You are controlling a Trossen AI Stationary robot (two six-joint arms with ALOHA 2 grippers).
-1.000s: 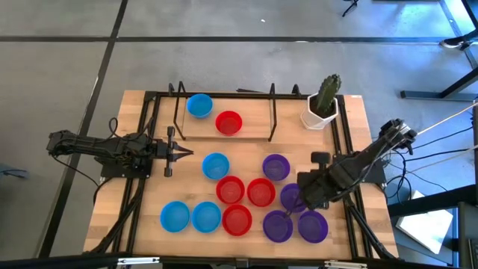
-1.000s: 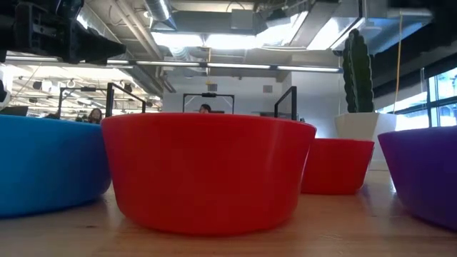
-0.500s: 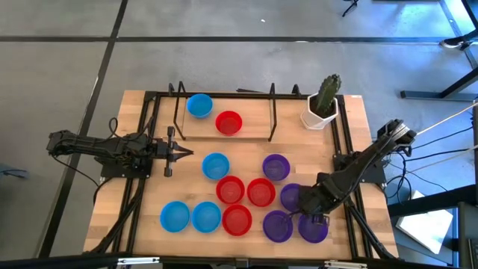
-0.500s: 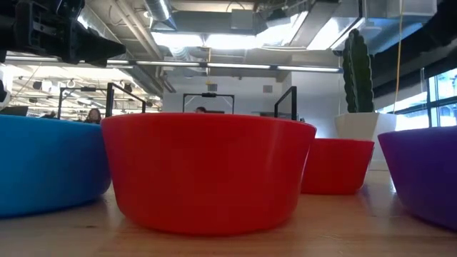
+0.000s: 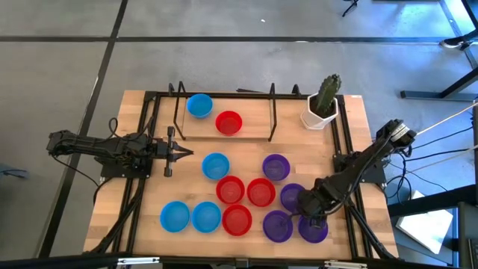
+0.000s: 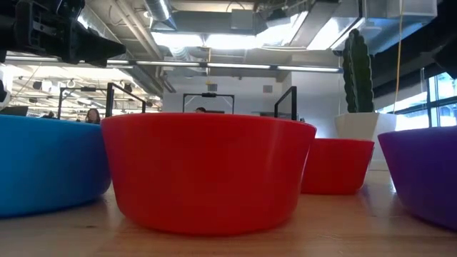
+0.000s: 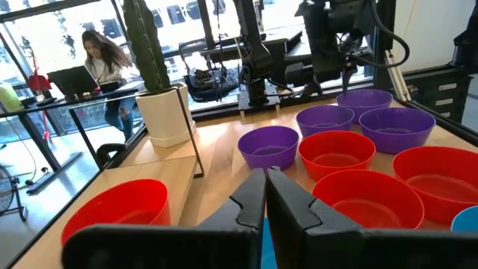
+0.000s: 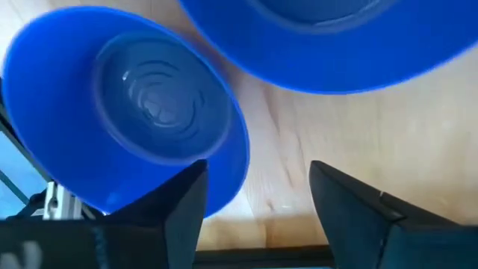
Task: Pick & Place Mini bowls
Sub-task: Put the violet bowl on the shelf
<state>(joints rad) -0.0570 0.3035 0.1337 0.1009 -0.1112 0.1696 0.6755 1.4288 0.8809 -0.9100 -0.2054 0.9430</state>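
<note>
Left gripper (image 5: 182, 153) — pinched shut, empty, parked at the left of the table (image 5: 246, 123), waiting.

Bowls — two far: blue (image 5: 199, 104), red (image 5: 228, 122); the rest clustered near.

Right gripper (image 5: 312, 217) — jaws wide, empty, low over the purple bowls (image 5: 278, 226) near right, apparently to straddle a rim. A second ago it sat higher and narrower; bowls unmoved.

A white pot (image 5: 320, 115) holding a green cactus (image 5: 327, 93) stands on the wooden table (image 5: 140, 208) toward two o'clock, beside a black metal frame (image 5: 224, 95); beyond the table, a person (image 7: 104, 66) sits at a laptop (image 7: 69, 78) on a desk.
</note>
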